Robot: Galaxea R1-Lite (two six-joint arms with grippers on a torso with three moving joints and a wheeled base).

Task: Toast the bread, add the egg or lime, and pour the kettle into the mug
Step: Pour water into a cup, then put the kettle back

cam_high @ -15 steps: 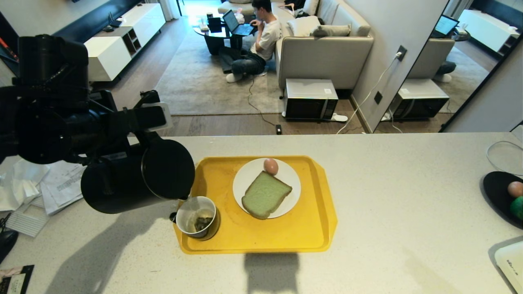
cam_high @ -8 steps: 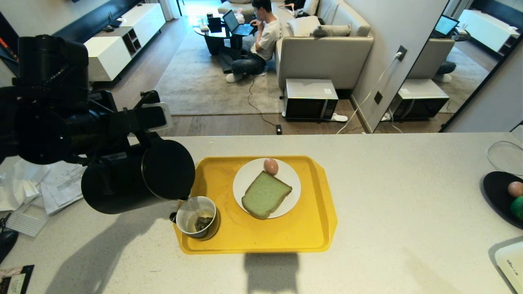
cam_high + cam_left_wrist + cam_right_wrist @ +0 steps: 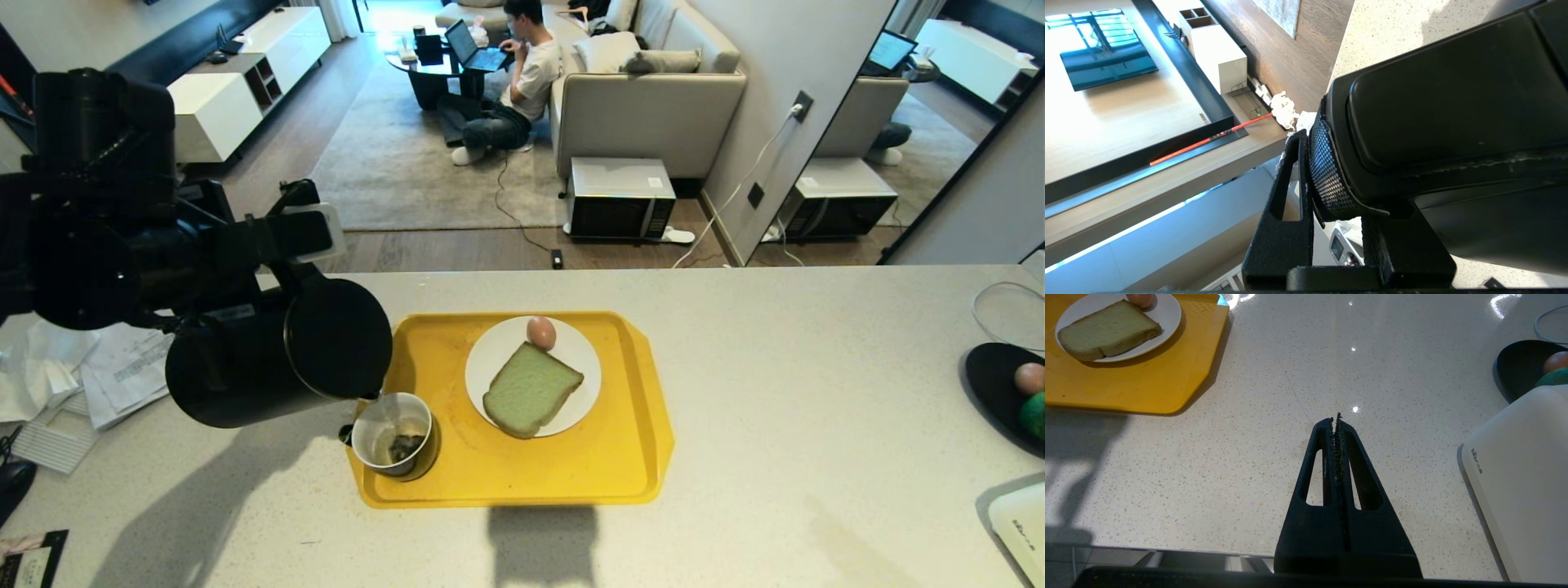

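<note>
Now, by item:
Kettle (image 3: pixel 277 351): tipped nearly level above the worktop's (image 3: pixel 775 392) left side, spout over the mug (image 3: pixel 394 434).
Left gripper (image 3: pixel 1337 204): fingers (image 3: pixel 1286 228) pinch the kettle's handle, which fills the gap between them.
Mug: on the yellow tray's (image 3: pixel 620 457) near left corner.
Bread (image 3: pixel 531 389): flat on the white plate (image 3: pixel 498 351), egg (image 3: pixel 540 332) touching its far edge.
Right gripper (image 3: pixel 1337 418): fingers pressed together, empty, above bare worktop, well apart from the tray.
Lime (image 3: pixel 1033 415): in a black bowl (image 3: pixel 992 384) at far right.
</note>
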